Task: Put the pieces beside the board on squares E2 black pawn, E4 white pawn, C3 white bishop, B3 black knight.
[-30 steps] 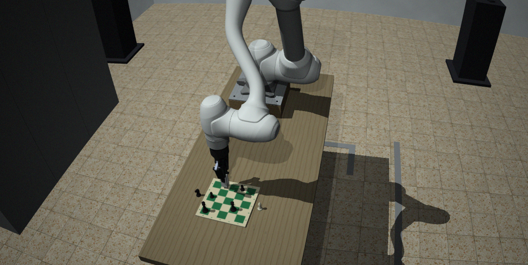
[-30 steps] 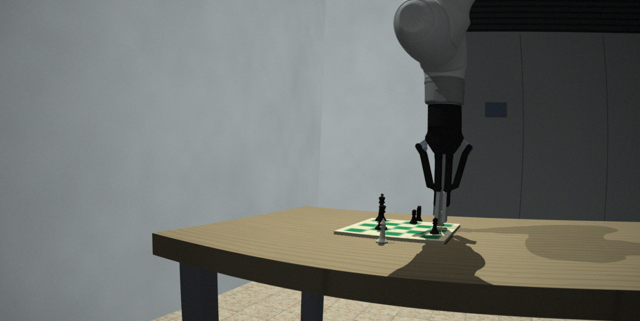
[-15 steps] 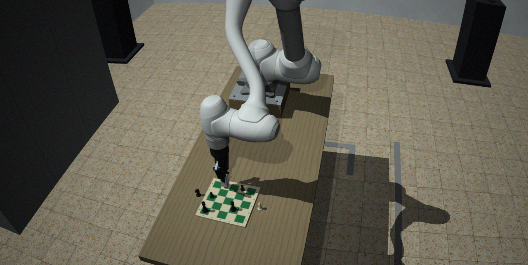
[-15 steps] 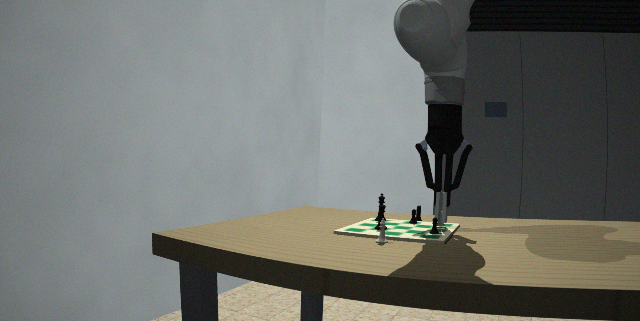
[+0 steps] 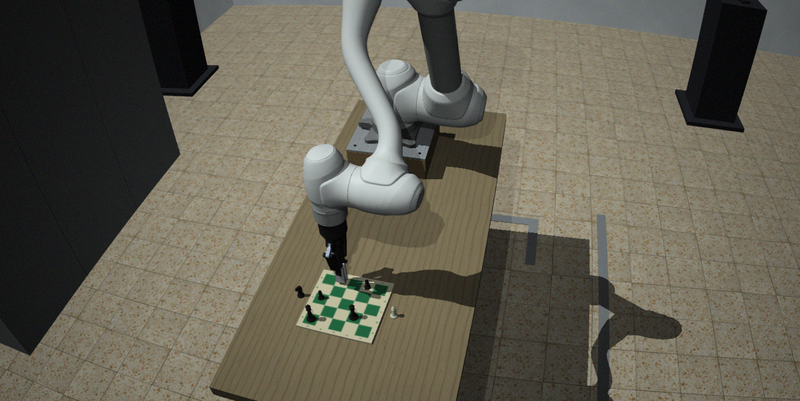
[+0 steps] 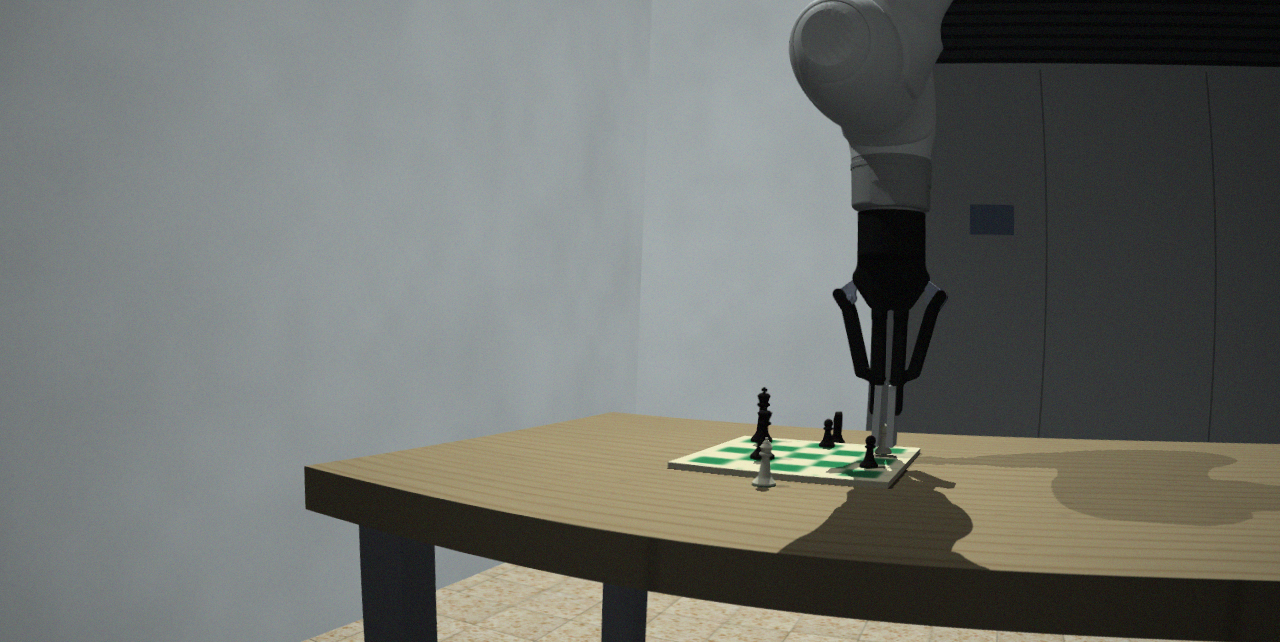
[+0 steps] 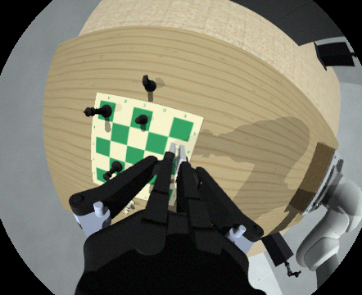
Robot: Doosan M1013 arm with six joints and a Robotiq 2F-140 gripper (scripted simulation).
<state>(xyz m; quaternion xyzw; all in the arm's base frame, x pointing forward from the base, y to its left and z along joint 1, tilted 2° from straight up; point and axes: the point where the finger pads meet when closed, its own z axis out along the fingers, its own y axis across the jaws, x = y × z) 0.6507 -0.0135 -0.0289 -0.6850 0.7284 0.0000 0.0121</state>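
Note:
My gripper (image 5: 341, 280) (image 6: 884, 434) (image 7: 175, 150) is shut on the white pawn (image 6: 884, 449), low over E4 of the board (image 5: 334, 331) (image 6: 805, 478) (image 7: 116, 98). The pawn is upright and mostly hidden by the fingers; I cannot tell whether its base touches the board. The black pawn (image 5: 367, 285) (image 6: 869, 453) stands upright on E2, hidden in the wrist view. The white bishop (image 5: 394, 312) (image 6: 763, 468) (image 7: 128, 207) stands on the table beside the board's row-1 edge. The black knight (image 5: 300, 292) (image 6: 837, 427) (image 7: 149, 84) stands beside the row-5 edge.
A black king (image 5: 310, 315) (image 6: 763, 405) (image 7: 104, 111) stands on A5. Another black pawn (image 5: 320, 295) (image 6: 827, 435) (image 7: 141, 120) stands on C5. A taller black piece (image 5: 352, 313) (image 7: 115, 167) stands on B2. The arm's shadow falls across the table (image 5: 414, 365) and the board's E side.

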